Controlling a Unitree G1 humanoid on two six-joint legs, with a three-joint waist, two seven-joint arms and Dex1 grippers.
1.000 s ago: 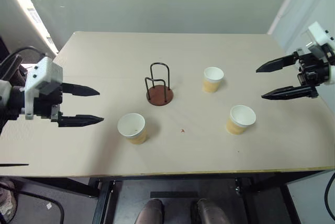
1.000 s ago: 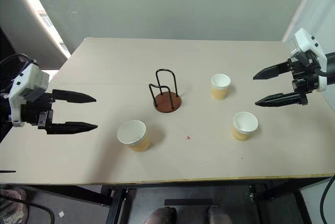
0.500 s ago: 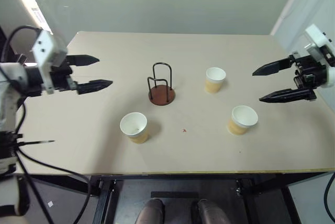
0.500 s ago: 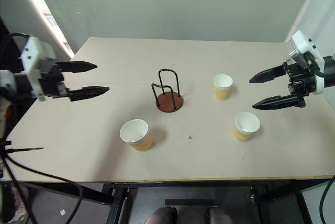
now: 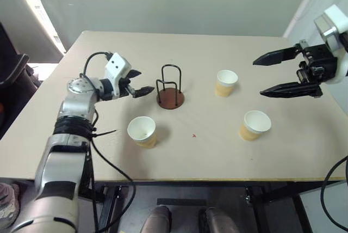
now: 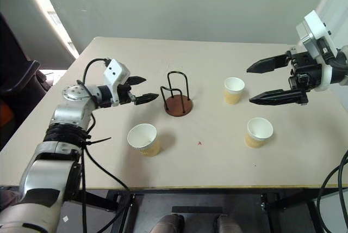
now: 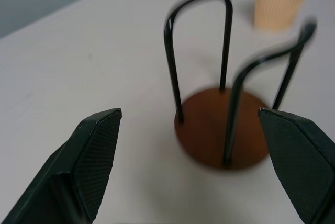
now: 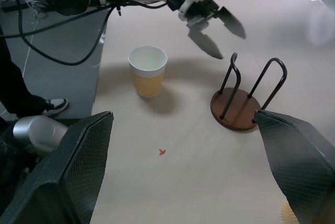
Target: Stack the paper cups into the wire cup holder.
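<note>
The left claw [image 5: 142, 83] stands open and empty just beside the wire cup holder [image 5: 170, 87], its two black fingers pointing at the wire loops from the holder's left side without touching them, as the left wrist view shows with the reddish-brown disc base framed between the fingertips. The right claw [image 5: 259, 75] is likewise spread wide and holds nothing, hovering above the table [image 5: 109, 53] over its right part, near the far cup [image 5: 225, 83] and the near-right cup [image 5: 254, 124]. The third cup [image 5: 142, 132] stands upright toward the table's front edge, nearer the robot than the left claw and to the front left of the holder. All three paper cups are upright on the table, apart from each other, and the holder is empty, so no cup has been stacked yet; the task looks to be at its very start, in the approach before a first grasp. The left claw seems aimed at the holder, perhaps to steady or shift it, though that is a guess. The next move calls for the left claw to settle around one of the holder's wire loops, close on it and shift the holder.
</note>
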